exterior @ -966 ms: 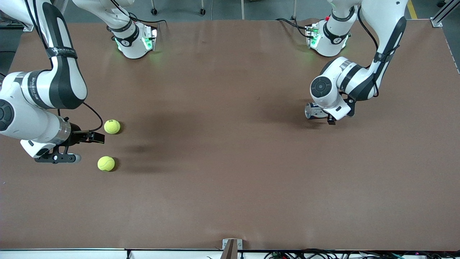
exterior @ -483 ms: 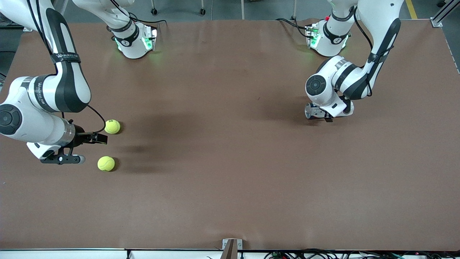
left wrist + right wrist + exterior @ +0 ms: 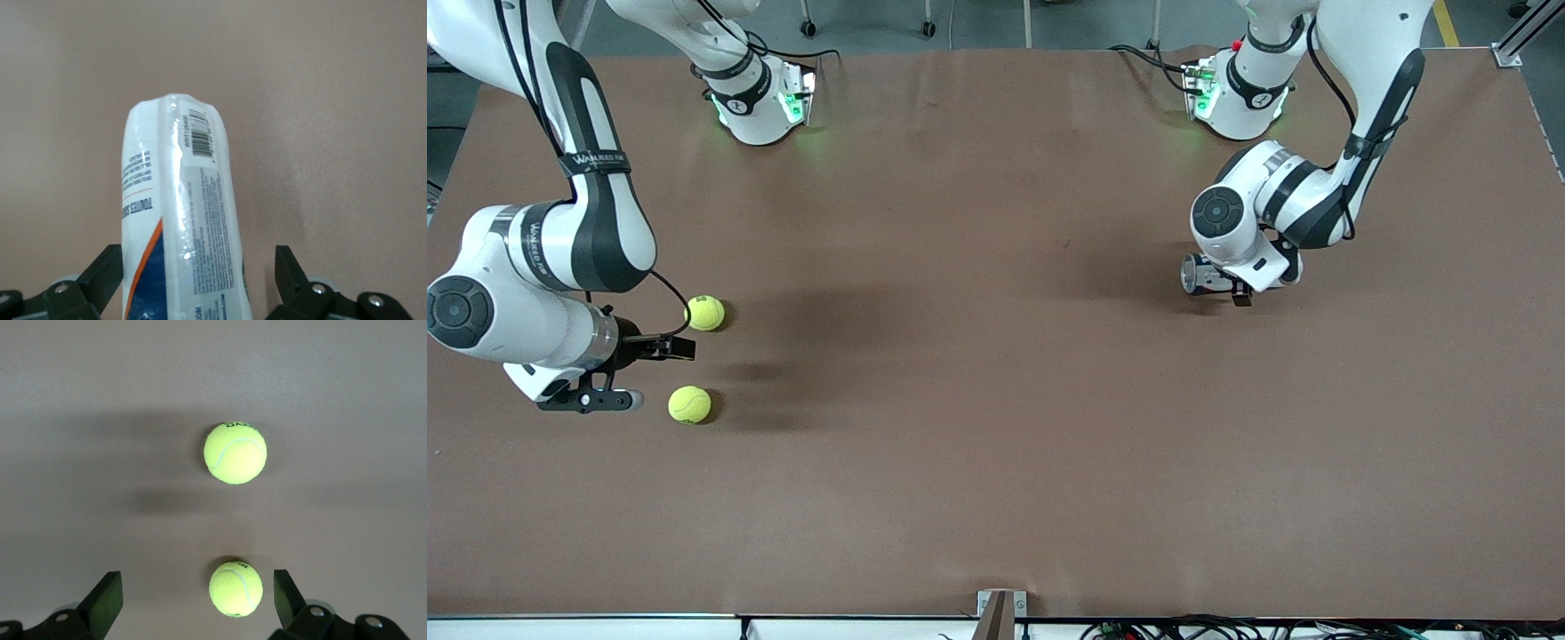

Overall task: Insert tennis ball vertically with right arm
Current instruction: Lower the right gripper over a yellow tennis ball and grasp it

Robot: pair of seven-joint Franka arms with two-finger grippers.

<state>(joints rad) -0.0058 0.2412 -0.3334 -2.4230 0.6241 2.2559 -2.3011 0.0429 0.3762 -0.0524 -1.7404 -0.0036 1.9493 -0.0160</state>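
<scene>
We list two yellow-green tennis balls on the brown table (image 3: pixel 996 462), both toward the right arm's end. The first tennis ball (image 3: pixel 704 313) lies farther from the front camera; the second tennis ball (image 3: pixel 689 404) lies nearer to it, and the two rest apart with bare tabletop between them. In the right wrist view one ball (image 3: pixel 235 453) sits well clear of the fingers, while the other ball (image 3: pixel 235 589) lies on the table in line with the gap between them, touched by neither; we cannot tell from that view alone which ball is which. The right gripper (image 3: pixel 618 373) hangs well above the table just beside both balls, its jaws spread wide and holding nothing, with one dark finger (image 3: pixel 105 601) on each side of the nearer-seen ball. Toward the left arm's end we record a tennis ball can (image 3: pixel 1202 274) lying on its side on the table, a clear tube with a white, blue and orange printed label and a barcode (image 3: pixel 201 133). The left gripper (image 3: pixel 1240 289) is down at this can (image 3: pixel 179 220), its jaws wide to either side of the tube; the fingers (image 3: pixel 288 275) stand off the label and we see no contact.
</scene>
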